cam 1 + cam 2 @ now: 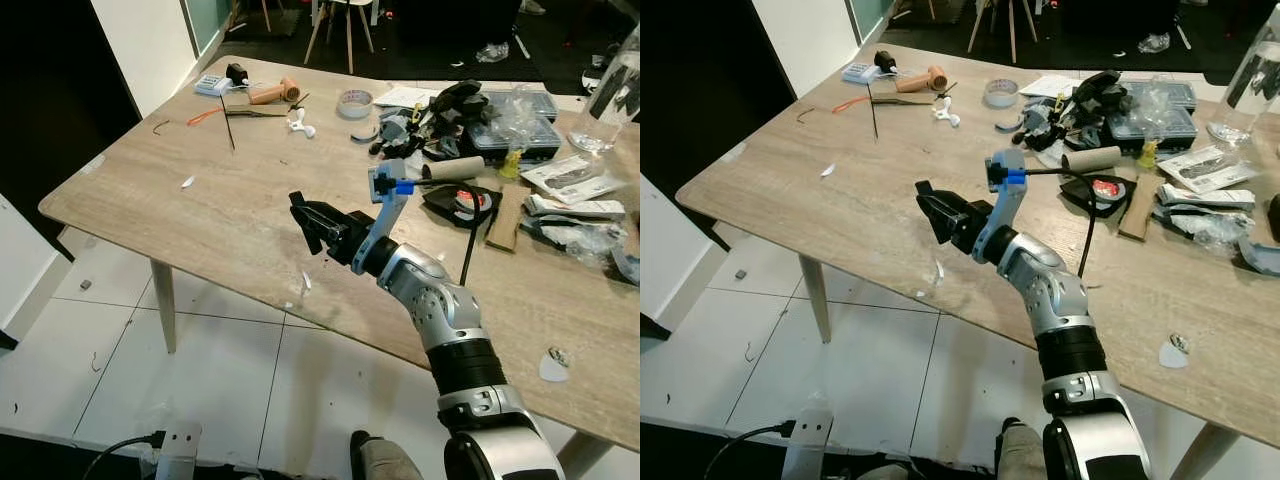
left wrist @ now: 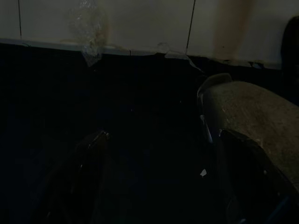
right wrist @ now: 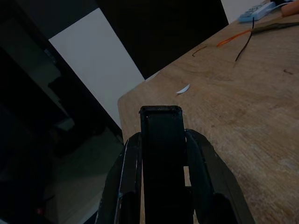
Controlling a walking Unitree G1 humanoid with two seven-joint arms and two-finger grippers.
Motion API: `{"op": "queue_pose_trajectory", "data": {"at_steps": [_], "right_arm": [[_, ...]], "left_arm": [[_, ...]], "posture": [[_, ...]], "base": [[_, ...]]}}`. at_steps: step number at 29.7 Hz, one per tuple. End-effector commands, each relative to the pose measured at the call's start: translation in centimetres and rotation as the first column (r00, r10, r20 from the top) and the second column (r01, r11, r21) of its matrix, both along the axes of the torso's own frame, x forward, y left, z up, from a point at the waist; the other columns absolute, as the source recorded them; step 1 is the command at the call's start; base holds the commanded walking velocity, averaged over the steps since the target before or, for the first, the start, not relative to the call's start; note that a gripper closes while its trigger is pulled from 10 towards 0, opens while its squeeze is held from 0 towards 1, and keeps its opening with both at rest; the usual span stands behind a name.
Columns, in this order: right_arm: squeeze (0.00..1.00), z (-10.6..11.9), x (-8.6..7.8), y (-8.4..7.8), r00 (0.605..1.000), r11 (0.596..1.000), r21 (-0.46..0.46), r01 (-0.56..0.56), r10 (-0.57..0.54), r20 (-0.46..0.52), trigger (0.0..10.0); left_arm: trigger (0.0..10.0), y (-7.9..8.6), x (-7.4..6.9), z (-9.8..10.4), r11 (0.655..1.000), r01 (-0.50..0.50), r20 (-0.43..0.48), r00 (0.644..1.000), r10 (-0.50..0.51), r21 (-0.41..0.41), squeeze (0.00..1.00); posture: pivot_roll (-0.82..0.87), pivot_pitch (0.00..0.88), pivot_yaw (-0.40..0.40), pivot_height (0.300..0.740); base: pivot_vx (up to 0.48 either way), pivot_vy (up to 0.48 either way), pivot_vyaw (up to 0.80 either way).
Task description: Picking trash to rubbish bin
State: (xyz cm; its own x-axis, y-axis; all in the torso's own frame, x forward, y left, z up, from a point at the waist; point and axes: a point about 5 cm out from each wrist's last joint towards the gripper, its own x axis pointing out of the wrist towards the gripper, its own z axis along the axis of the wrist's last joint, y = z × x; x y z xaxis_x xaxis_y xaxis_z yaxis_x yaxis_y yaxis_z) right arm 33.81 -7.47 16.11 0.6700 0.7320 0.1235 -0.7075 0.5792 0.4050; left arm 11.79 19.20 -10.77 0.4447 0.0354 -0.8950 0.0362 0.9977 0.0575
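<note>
Trash held: flat black piece [image 3: 161, 154], rectangular, stiff-looking, clamped betw. the two fingers of the right end effector [image 1: 312, 222], which is raised over the near-left part of the worktop [image 1: 230, 190]. Piece stands out past the fingertips. Judgement: light, rigid, prob. smooth plastic, so could slip if the grip eases; hold looks central and square, fine for carrying. Can't tell exactly what the item is.

Other loose trash on worktop, still to collect by the look of it: 1 small white scrap [image 1: 187, 182] far-left of the end effector, 1 white sliver [image 1: 306, 283] at the near edge just below it, 1 cardboard tube [image 1: 452, 168] to the right, amid clutter. Scraps: paper-light, flat, hard to pinch off a flat surface; tube: light, crushable, take round the middle.

Further out: 1 tape roll [image 1: 354, 103] far centre, 1 orange wire [image 1: 203, 116] far left, 1 clear plastic bottle [image 1: 612, 95] far right, heap of black parts and packets on the right.

No rubbish bin spotted.

Left end effector [image 2: 159, 186]: hangs idle in the dark, fingers apart, white floor tiles beyond.
</note>
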Motion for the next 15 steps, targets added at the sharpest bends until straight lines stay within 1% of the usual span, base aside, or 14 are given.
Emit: {"op": "queue_pose_trajectory", "data": {"at_steps": [1,8,15], "right_arm": [[0.00,0.15,0.20,0.17,1.000,1.000,0.003,0.003,-0.003,0.007,10.0],[0.00,0.10,0.31,0.12,1.000,1.000,0.006,0.010,-0.010,0.003,10.0],[0.00,-0.10,0.09,0.44,1.000,1.000,-0.002,-0.015,0.015,0.001,10.0]], "left_arm": [[10.0,-0.40,-1.29,-0.45,1.000,-0.001,-0.051,0.999,0.000,-0.011,0.00],[10.0,-0.45,-1.26,-0.45,1.000,0.000,-0.049,0.999,-0.001,-0.012,0.00],[10.0,-0.49,-1.22,-0.44,1.000,0.001,-0.049,0.999,-0.002,-0.012,0.00]], "posture": [[-0.07,0.078,0.040,0.740],[-0.07,0.078,0.040,0.740],[-0.07,0.077,0.036,0.740]], "base": [[-0.304,0.000,0.00],[-0.313,0.000,0.00],[-0.324,0.000,0.00]]}}
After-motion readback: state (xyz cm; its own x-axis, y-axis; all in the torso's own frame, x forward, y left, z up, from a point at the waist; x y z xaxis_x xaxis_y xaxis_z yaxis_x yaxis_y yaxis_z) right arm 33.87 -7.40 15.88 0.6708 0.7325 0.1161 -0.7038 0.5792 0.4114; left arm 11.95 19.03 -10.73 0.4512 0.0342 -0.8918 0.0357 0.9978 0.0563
